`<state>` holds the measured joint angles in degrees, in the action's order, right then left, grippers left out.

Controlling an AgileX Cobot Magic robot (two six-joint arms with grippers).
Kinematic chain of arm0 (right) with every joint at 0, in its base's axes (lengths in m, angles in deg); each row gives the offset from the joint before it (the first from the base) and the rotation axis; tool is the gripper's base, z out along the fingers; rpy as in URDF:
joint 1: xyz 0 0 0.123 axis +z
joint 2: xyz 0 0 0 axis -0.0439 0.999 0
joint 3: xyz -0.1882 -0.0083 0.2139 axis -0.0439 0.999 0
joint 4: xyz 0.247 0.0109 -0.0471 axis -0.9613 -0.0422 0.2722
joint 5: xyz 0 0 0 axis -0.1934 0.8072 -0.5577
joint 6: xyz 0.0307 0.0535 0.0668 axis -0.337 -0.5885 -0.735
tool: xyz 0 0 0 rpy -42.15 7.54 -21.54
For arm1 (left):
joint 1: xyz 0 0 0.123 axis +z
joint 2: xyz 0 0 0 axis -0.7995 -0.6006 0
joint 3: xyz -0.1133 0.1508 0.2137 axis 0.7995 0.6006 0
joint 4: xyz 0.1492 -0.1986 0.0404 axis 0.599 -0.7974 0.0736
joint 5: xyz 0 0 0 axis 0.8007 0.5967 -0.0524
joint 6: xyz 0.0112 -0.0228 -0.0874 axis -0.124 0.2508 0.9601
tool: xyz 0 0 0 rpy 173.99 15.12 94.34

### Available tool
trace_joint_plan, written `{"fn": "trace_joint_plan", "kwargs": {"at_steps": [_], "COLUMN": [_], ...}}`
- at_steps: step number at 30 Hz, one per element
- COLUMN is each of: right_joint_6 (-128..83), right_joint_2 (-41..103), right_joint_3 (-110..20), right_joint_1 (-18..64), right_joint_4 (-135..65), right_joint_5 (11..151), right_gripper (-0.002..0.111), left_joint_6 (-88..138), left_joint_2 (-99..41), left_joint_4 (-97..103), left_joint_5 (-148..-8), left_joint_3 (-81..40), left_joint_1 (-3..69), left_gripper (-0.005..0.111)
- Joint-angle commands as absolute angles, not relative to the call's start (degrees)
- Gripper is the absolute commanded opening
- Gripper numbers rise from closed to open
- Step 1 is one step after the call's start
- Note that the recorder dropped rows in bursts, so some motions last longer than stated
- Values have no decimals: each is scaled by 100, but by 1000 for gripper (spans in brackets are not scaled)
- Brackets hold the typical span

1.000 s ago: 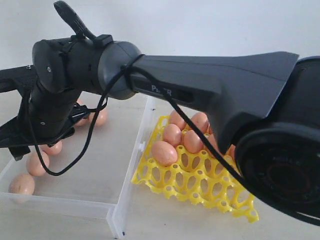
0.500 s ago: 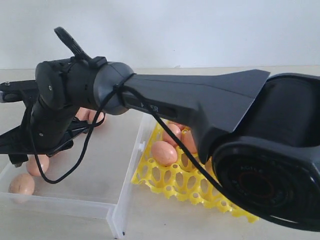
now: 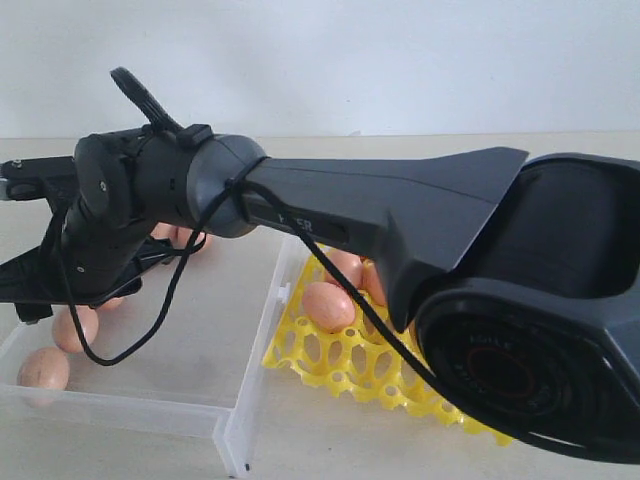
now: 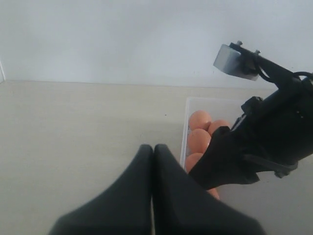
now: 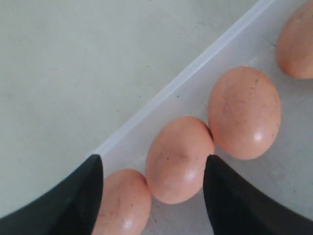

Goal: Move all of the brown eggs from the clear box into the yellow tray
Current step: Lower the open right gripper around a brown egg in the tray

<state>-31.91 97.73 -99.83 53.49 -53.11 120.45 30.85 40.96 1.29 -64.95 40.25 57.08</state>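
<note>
Risk: right tool [image 5: 152, 161] spread wide, empty, hovered above brown egg [image 5: 178, 159] in clear box [image 5: 181, 81]; touching neighbour eggs [image 5: 244, 112] might jam fingers [image 5: 230, 196], cracking shell. Yellow tray [image 3: 330, 360] lay at 3 o'clock of clear box. Left tool [image 4: 153, 152] pinched closed, empty.

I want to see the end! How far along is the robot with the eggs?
Done: at least three brown eggs sit in the yellow tray; the arm hides the rest. In hand: the right jaws stand open above one egg in the clear box, not gripped. Left: several more eggs there.
</note>
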Motion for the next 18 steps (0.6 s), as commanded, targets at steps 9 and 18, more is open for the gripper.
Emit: {"fn": "trace_joint_plan", "kwargs": {"at_steps": [9,18], "right_joint_6": [-3213,-3202], "right_joint_2": [9961,10033], "right_joint_3": [-10014,-10014], "right_joint_1": [5337,5337], "right_joint_4": [-5288,-5272], "right_joint_5": [12079,11891], "right_gripper": [58,58], "left_joint_6": [3082,3082], "left_joint_2": [4079,4079], "left_joint_4": [99,99], "left_joint_5": [-6495,-6495], "left_joint_3": [4001,4001], "left_joint_1": [5712,5712], "left_gripper": [-4,-4]}}
